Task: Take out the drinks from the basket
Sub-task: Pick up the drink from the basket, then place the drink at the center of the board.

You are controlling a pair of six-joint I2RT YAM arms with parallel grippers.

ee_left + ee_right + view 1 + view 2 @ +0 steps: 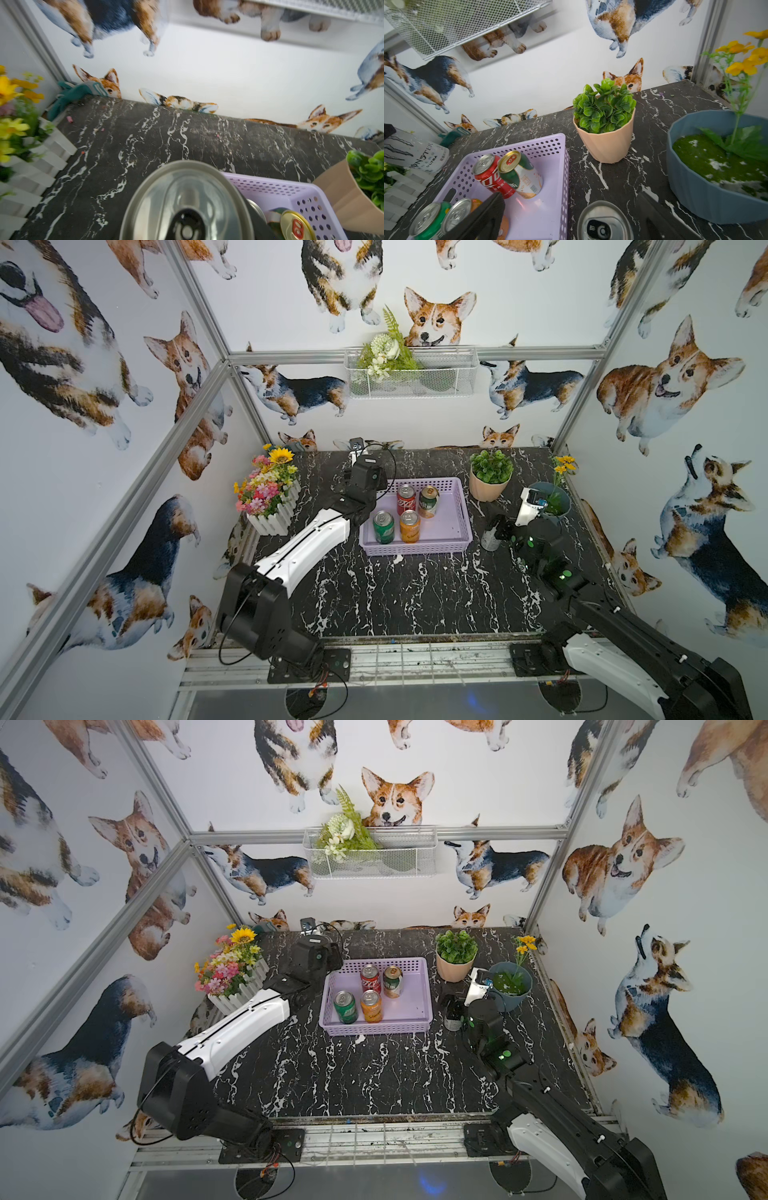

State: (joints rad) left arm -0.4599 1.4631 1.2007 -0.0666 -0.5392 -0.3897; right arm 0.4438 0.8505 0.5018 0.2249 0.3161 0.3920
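Left gripper (358,512) is closed on a pale silver Monster can (415,153). It holds the can clear of the basket (415,548), just outside the basket's left end and beside the white picket flower box (270,506). In my left wrist view the can's silver top (187,199) fills the lower frame right under the camera, with the basket's perforated corner beside it. Right gripper (498,529) is raised above the marble table (395,597), on the basket's right side. Its jaws are spread wide, with a second silver can (604,222) standing upright on the table below them. The finger (483,218) nearer the basket is well clear of this can. The far finger is clear of it too. Four drinks stand upright in the left half of the basket. The red can (406,499) and the dark-green-and-gold can (428,502) are touching in the back row. The green can (383,527) and the orange can (409,526) are side by side in the front row. All four are between my two grippers, nearer the left one. The peach plant pot (488,485) and the blue planter (552,499) are behind and beside my right gripper.
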